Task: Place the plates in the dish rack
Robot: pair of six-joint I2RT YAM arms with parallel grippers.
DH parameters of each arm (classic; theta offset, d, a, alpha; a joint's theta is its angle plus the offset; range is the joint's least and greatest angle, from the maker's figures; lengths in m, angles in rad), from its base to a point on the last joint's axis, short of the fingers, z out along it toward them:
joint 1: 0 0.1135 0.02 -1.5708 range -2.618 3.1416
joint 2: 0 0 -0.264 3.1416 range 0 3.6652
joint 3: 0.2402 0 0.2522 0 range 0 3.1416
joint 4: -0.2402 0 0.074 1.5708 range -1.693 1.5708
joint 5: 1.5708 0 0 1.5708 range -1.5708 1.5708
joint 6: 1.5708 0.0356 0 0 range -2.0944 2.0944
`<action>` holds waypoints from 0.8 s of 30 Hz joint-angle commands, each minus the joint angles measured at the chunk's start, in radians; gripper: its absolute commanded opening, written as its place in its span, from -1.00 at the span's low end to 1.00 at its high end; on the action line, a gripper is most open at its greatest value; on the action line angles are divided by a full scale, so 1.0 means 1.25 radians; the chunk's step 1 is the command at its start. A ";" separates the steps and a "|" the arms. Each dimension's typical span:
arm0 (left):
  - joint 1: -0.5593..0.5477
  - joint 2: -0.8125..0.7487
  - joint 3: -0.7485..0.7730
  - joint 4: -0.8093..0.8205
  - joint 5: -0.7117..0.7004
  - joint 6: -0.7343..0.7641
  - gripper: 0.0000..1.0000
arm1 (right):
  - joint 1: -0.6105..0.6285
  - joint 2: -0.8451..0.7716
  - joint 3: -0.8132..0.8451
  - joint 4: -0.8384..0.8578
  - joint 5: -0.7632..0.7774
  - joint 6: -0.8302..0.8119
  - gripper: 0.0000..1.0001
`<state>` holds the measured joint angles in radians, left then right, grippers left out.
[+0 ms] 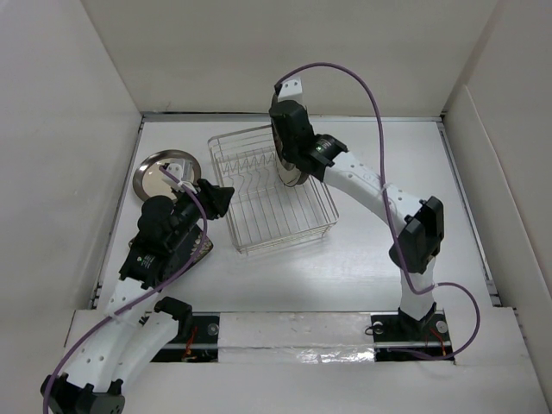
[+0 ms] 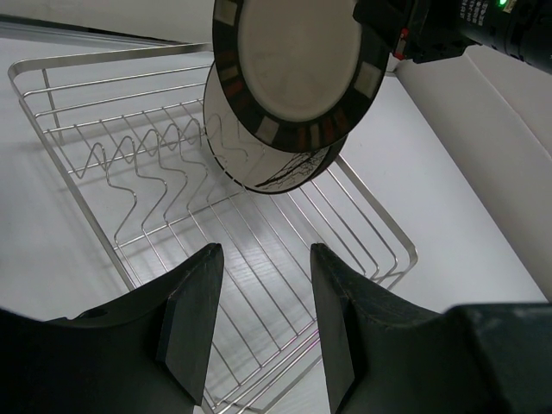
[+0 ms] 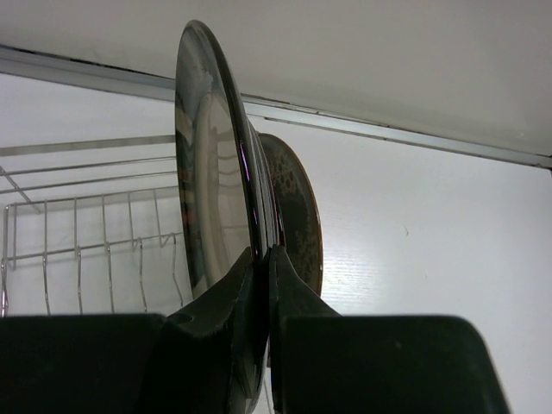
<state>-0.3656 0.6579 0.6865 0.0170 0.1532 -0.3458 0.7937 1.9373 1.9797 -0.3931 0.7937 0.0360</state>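
Note:
My right gripper point(image 3: 266, 257) is shut on the rim of the dark plate with the chequered rim point(image 2: 297, 69), holding it upright over the right part of the dish rack point(image 1: 285, 220). In the right wrist view this plate point(image 3: 211, 164) is edge-on. Just behind it, a beige plate with a dark rim point(image 2: 267, 172) stands on edge in the rack; its speckled back point(image 3: 300, 220) shows past my fingers. A shiny steel plate point(image 1: 164, 175) lies flat on the table left of the rack. My left gripper point(image 2: 263, 259) is open and holds nothing, at the rack's near left edge.
The rack's row of upright prongs point(image 2: 138, 159) runs left of the standing plate. White walls close in the table at the back and on both sides. My left arm point(image 1: 164, 237) lies just below the steel plate.

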 commanded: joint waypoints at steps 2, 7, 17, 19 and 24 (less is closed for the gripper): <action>-0.003 -0.003 0.023 0.027 0.015 0.003 -0.17 | 0.007 -0.016 -0.009 0.130 0.029 0.039 -1.00; -0.003 0.001 0.025 0.026 0.005 0.003 -0.17 | 0.007 -0.002 -0.039 0.130 0.008 0.067 -1.00; -0.003 0.005 0.024 0.022 0.000 0.003 -0.17 | 0.007 0.021 -0.140 0.152 -0.068 0.172 -1.00; -0.003 0.009 0.023 0.023 -0.023 0.001 -0.17 | 0.000 0.026 -0.159 0.160 -0.095 0.198 -1.00; -0.003 0.032 0.029 0.006 -0.060 -0.013 -0.17 | 0.000 0.022 -0.187 0.172 -0.111 0.246 -0.62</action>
<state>-0.3656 0.6872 0.6865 0.0135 0.1173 -0.3504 0.7780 1.9831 1.7653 -0.2771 0.6971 0.2455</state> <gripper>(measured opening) 0.417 0.157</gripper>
